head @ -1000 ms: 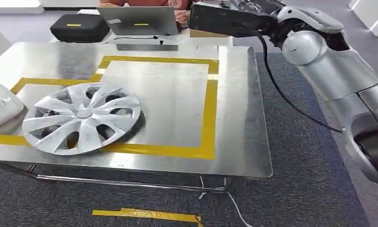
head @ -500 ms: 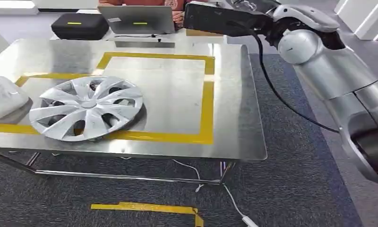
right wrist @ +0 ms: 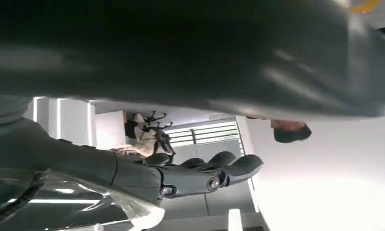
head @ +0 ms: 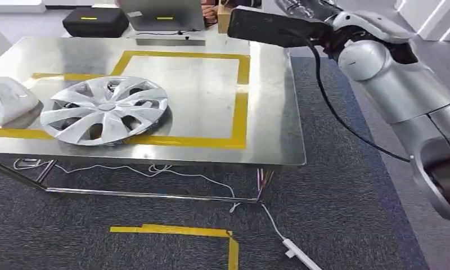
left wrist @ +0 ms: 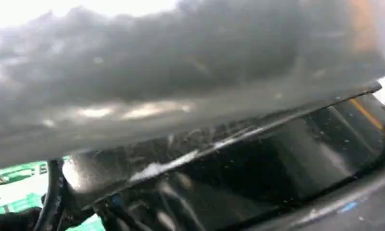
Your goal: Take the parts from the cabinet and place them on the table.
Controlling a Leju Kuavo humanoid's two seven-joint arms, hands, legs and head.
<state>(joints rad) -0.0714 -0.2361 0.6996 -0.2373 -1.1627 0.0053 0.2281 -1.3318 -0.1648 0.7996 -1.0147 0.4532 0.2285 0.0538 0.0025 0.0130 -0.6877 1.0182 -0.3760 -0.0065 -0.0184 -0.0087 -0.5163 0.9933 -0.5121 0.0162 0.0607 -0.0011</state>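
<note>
Silver hubcap flat on bench, inside yellow tape outline; white part just beside hubcap. Your right hand: fingers extended, close together, holding nothing. Left hand: cannot tell.

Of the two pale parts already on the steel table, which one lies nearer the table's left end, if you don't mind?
The smooth white cover. It lies at the table's left end, beside the spoked silver hubcap, which sits further in on the yellow tape.

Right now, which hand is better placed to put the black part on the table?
Probably right. The right arm reaches over the table at its far corner with the black part, and its fingers lie beside it.
</note>
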